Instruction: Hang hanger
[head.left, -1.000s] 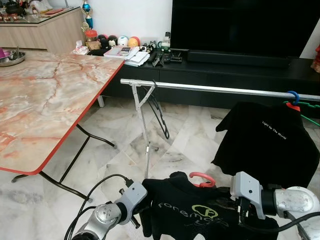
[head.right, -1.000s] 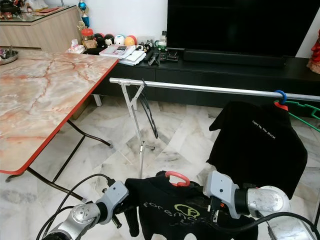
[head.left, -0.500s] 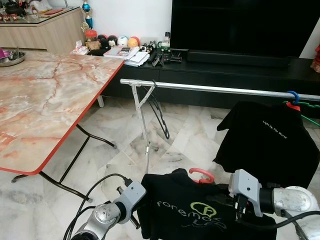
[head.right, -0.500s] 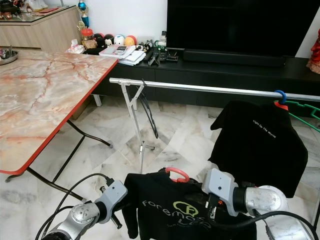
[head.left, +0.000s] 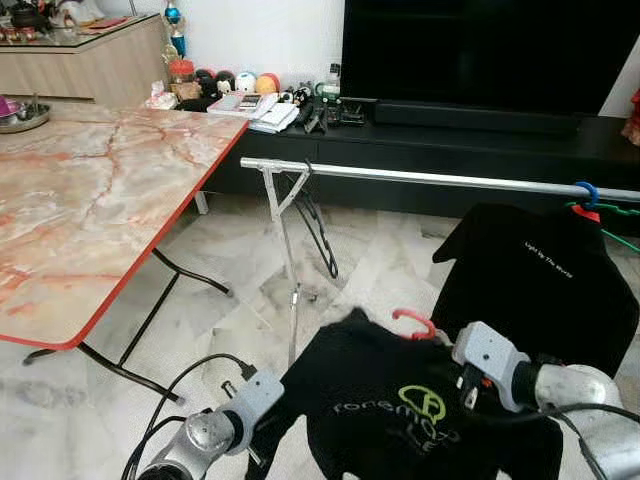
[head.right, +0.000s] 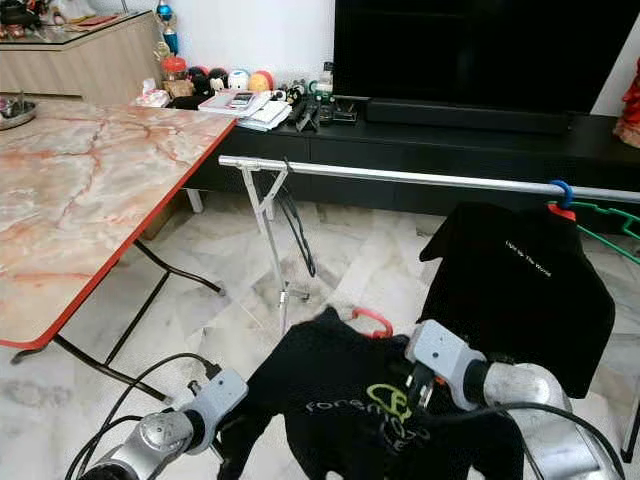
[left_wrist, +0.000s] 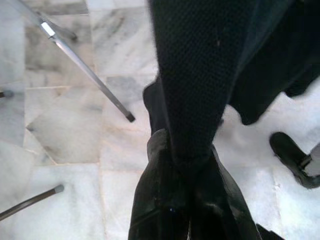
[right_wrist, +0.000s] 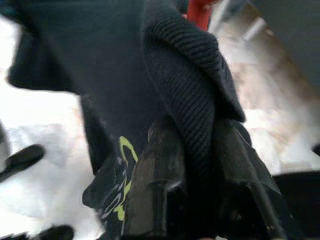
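A black T-shirt (head.left: 385, 405) with a green logo hangs on a red hanger; its hook (head.left: 415, 322) sticks up at the collar. Both grippers hold the shirt low in front of me, below the silver rail (head.left: 440, 179). My left gripper (left_wrist: 182, 150) is shut on a fold of the shirt's left side. My right gripper (right_wrist: 197, 130) is shut on the ribbed fabric by the collar, just right of the hook. A second black shirt (head.left: 535, 290) hangs from the rail's right part on a blue hook (head.left: 586, 192).
An empty black hanger (head.left: 318, 225) hangs near the rail's left end, above the rack's leg (head.left: 290, 290). A marble table with a red edge (head.left: 90, 200) stands to the left. A dark TV console (head.left: 480, 140) runs behind the rail. A green hanger (head.left: 615, 212) shows at far right.
The shirt and its red hook have shifted toward the rail. The right gripper moved with it, the left arm moved less.
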